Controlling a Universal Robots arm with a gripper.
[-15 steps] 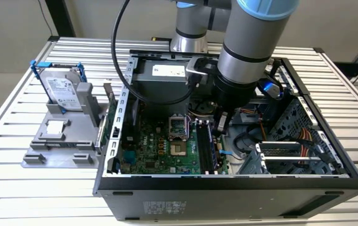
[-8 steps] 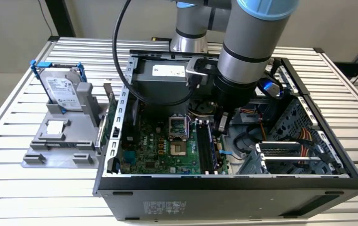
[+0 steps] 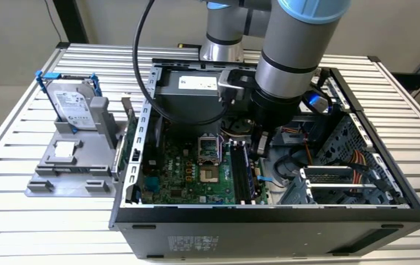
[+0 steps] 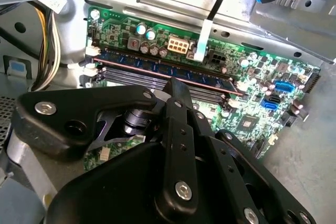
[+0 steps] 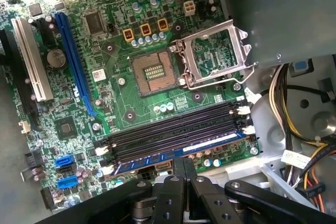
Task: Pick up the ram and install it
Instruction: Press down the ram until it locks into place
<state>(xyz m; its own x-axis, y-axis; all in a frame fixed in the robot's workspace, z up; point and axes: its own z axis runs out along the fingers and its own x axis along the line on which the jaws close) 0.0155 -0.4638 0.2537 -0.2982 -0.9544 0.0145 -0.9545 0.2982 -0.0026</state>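
Over the memory slots, your claw (image 5: 181,174) looks clenched on nothing, just above the ram (image 5: 202,148); pressing it tilted could jam or crack the slot.

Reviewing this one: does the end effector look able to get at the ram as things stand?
Likely yes: in the first wrist view the end effector hangs right over the ram, with nothing between them.

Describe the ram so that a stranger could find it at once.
In the open computer case, find the green motherboard. Beside its processor socket run black memory slots; the ram fills the one nearest the board's edge, alone bearing a pale sticker.
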